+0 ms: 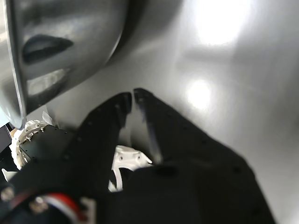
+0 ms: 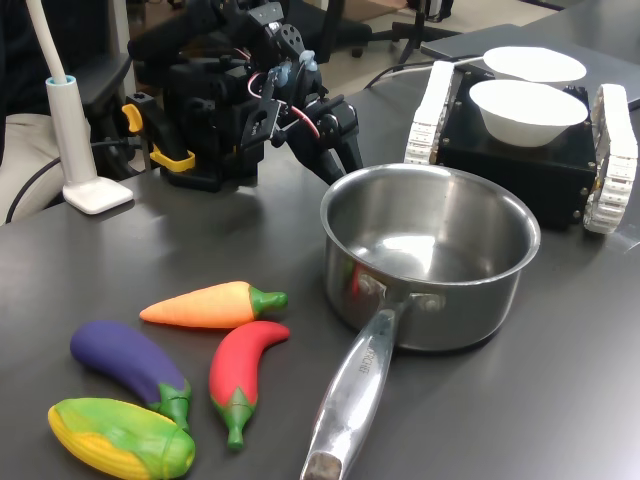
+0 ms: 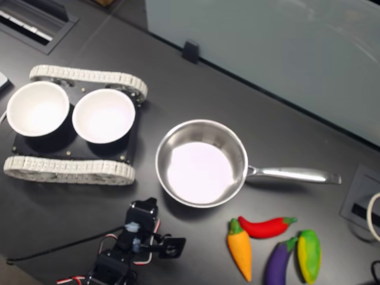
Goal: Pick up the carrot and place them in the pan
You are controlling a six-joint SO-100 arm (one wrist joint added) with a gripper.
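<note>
- The pincer (image 1: 132, 96) is almost closed: in the wrist view its two black tips stand nearly together with only a thin gap, and nothing is between them.
- It hangs low over the dark table (image 2: 560, 400), just beside the pan's (image 2: 430, 260) outer wall; in the wrist view the shiny steel wall (image 1: 60, 51) curves close past the tips without touching them.
- In the first exterior view the pincer (image 2: 340, 155) points down at the pan's far rim, with the arm's black body behind it.
- The pan is empty; its long handle runs away from the pincer, toward the camera in the first exterior view.
- The carrot (image 2: 212, 305) lies on the table well apart from the pincer, on the pan's other side near the handle, green end toward the pan.
- In the second exterior view the carrot (image 3: 240, 250) lies to the right of the pincer (image 3: 169, 248), below the pan (image 3: 202, 163).
- A red pepper (image 2: 243, 375) lies just beside the carrot, an eggplant (image 2: 130, 362) and a corn cob (image 2: 120, 438) farther from the pincer.
- Two white bowls (image 2: 527, 110) sit on a black tracked box (image 2: 520, 165) near the pincer, beside the pan.
</note>
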